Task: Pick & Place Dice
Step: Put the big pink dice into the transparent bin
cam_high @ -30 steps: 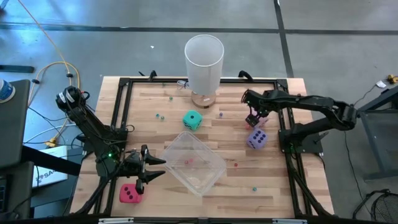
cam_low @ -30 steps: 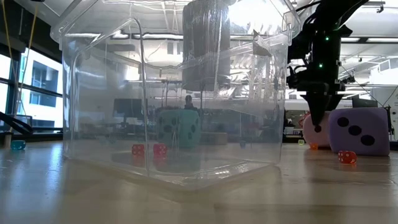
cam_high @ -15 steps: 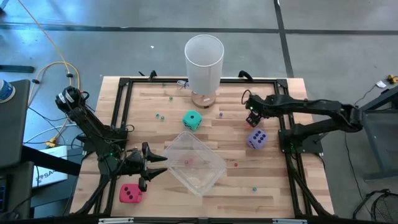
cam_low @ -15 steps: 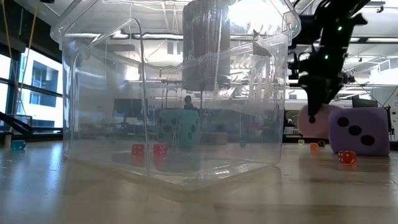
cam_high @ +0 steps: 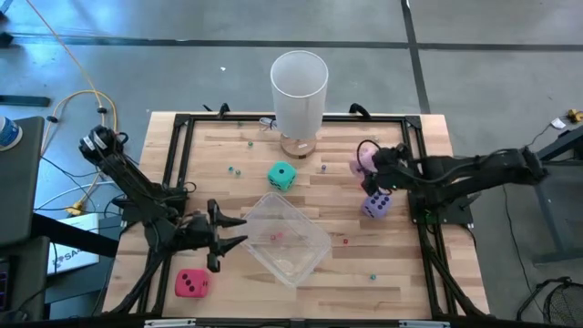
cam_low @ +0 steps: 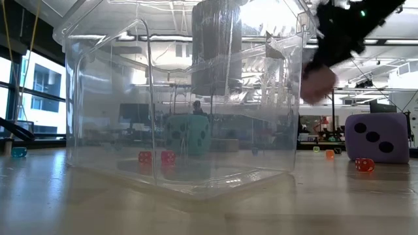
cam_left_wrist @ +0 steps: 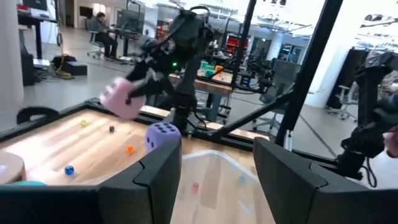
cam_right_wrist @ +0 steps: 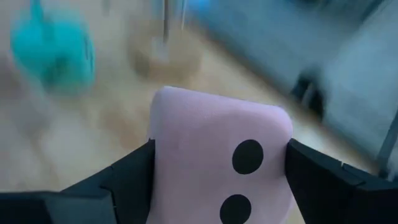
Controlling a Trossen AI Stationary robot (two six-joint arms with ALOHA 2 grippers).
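The red die (cam_high: 190, 283) lay on the table's near left corner, a soft foam cube with dark pips. Just beside it the left gripper (cam_high: 229, 239) hovered with its two dark fingers parted and empty, pointing at the clear plastic bin (cam_high: 284, 239), whose glossy walls blurred whatever stood behind them in the low view. The teal die (cam_high: 281, 176) sat near a tall white cylinder (cam_high: 299, 87). Farther right, the right gripper (cam_high: 368, 168) clamped the pink die (cam_right_wrist: 221, 152) above the boards; its fingers hid the cube's flanks. The purple die (cam_high: 376, 204) rested below it on the wood.
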